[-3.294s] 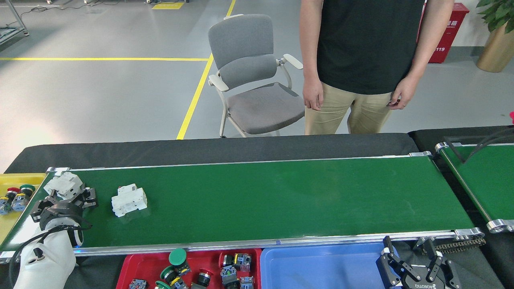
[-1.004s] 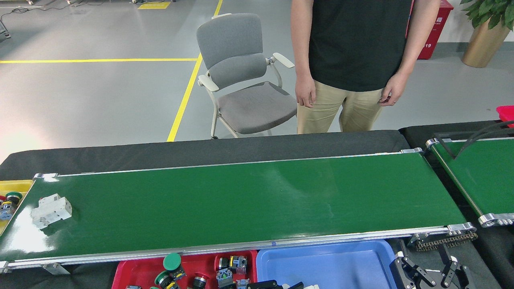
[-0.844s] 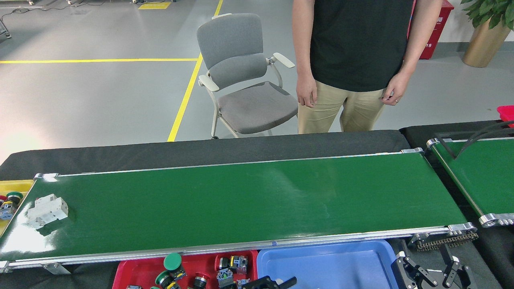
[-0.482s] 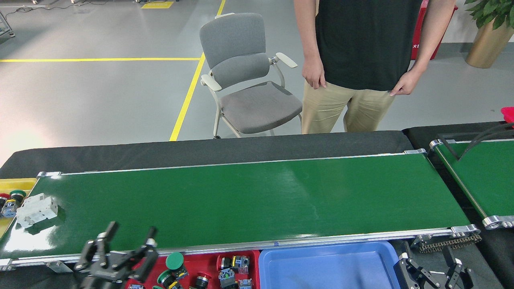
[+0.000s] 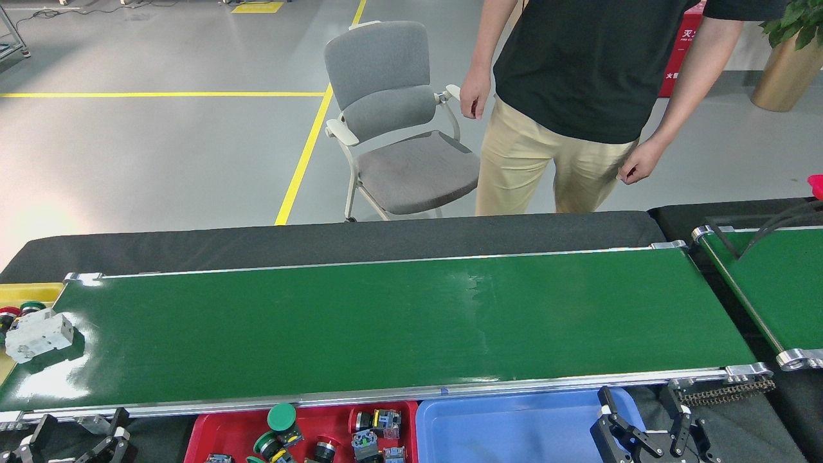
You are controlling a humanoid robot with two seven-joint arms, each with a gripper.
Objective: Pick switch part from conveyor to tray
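looking down at the conveyor, we see one white switch part at its far left end, hanging partly over the belt's edge toward the yellow tray. below the conveyor's near rail sits the red tray, with green and red buttons and small switch blocks lying in it, and the blue tray touches its right side. our left gripper shows under the conveyor's near left corner, fingers spread apart and grasping nothing. our right gripper stands under the conveyor's near right end, beside the blue tray, fingers likewise apart and bare. beyond the conveyor's far rail a person stands next to a grey chair.
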